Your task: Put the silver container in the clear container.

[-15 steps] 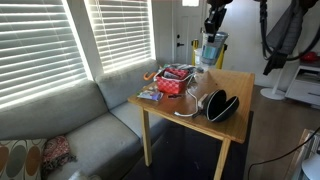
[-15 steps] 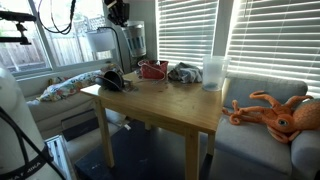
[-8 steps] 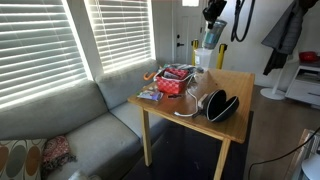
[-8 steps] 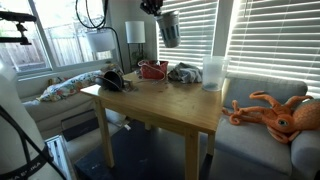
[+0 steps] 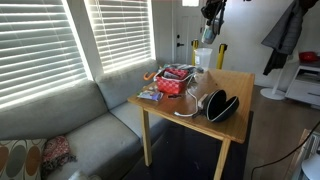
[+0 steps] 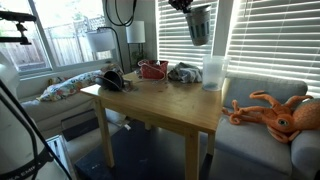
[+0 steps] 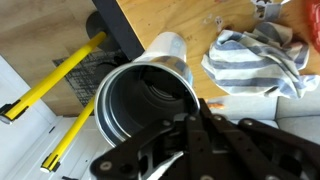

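Silver cup (image 6: pixel 198 25): likely light, stiff, slippery; hangs above the desk (image 6: pixel 170 105).
Tool (image 7: pixel 192 112): pinching its rim wall at 4 o'clock.
Clear cup (image 6: pixel 213 72): probably flimsy, tips easily.

The silver container (image 6: pixel 199 26) hung above the clear container (image 6: pixel 213 72), which stood on the table (image 6: pixel 165 106) beside a cloth (image 6: pixel 184 72).

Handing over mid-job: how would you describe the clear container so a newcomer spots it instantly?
Find the wooden table by the blinds. At its corner nearest the orange octopus toy, beside the crumpled striped cloth, stands the clear container. It is the only upright, translucent whitish cup on the table; the silver container is shiny metal, held above in the gripper.
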`<state>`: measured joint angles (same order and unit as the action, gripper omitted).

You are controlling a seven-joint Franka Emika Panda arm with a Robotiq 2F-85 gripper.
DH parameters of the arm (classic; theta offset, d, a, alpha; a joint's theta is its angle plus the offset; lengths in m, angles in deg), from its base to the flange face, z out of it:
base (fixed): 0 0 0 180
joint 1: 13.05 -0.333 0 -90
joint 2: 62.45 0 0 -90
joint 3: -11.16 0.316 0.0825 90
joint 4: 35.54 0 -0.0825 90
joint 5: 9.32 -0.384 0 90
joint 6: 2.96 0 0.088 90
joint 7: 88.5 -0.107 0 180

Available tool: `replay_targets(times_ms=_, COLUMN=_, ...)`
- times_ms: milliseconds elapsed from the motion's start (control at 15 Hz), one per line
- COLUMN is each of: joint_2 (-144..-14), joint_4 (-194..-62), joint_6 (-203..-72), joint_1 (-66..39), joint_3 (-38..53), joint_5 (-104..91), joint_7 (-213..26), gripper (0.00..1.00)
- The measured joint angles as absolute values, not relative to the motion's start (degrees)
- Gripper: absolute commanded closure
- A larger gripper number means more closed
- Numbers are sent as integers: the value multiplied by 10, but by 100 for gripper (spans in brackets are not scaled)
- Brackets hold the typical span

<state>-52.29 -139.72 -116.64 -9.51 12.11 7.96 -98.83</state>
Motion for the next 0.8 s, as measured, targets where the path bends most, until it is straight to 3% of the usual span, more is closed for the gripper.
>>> replay_targets(times_ms=800, joint_2=-612, joint_4=-1342, joint_6=-1203, joint_1=-93, joint_3=84, joint_5=64, joint_7=-990, gripper=99)
